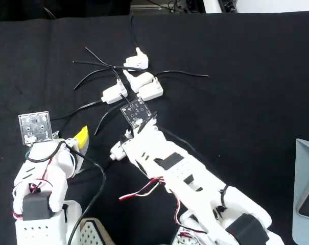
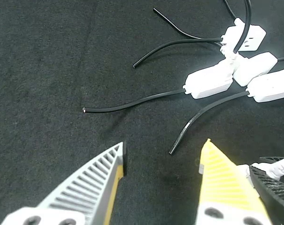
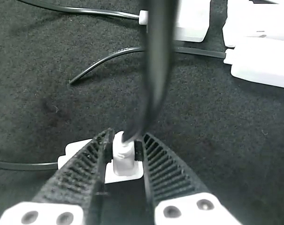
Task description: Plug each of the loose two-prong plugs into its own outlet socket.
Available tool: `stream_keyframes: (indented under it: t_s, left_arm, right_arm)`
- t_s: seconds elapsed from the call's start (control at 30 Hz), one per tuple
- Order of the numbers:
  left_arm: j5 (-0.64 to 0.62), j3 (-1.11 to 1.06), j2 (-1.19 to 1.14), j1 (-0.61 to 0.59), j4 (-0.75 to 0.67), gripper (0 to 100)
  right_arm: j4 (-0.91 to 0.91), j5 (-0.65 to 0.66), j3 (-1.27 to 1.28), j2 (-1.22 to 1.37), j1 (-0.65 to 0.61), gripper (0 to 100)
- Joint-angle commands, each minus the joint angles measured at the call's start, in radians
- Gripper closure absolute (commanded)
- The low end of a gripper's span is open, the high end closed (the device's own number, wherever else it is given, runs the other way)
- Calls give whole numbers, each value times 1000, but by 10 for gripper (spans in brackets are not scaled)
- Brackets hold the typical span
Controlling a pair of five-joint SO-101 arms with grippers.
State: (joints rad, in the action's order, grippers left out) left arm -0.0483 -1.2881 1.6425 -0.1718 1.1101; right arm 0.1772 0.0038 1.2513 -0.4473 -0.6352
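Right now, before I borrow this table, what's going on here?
Two robot arms are working on plugs and sockets. The right gripper has its jaws shut on a white plug with a black cord, low over the black cloth. The left gripper hangs above bare cloth with jaws open, holding nothing. Several other white plug and socket pieces lie in a cluster beyond the arms; I can't tell which are already joined.

Bench [image 1: 246,76] black; socket blocks [image 1: 150,91] white, cords [image 2: 132,101] black. Left fingers [image 2: 221,183]: one yellow, one grey, both ribbed. Right fingers [image 3: 80,173] black, ribbed; plug [image 3: 122,161] between them white.
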Motion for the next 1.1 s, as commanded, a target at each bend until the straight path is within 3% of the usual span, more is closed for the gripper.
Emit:
stream_keyframes:
  t_s: [0.0, 0.17, 0.43, 0.63, 0.8, 0.97, 1.07]
  left_arm:
    - [0, 10, 6, -12, -40, 740]
    - [0, 10, 6, -12, -40, 740]
    - [0, 10, 6, -12, -41, 740]
    - [0, 10, 6, -5, -41, 740]
    - [0, -5, 6, -1, -57, 736]
    - [0, -36, 6, -2, -103, 736]
    - [0, -38, 6, -2, -103, 736]
  right_arm:
    - [-46, 3, 24, 19, -23, 987]
    - [-262, 8, 116, 16, -25, 987]
    - [-275, 6, 145, 10, -23, 987]
    - [-41, 6, 42, 10, -25, 987]
    - [14, 2, -19, 10, -21, 980]
    - [71, 0, -44, 10, -21, 901]
    - [66, 0, -47, 10, -21, 921]
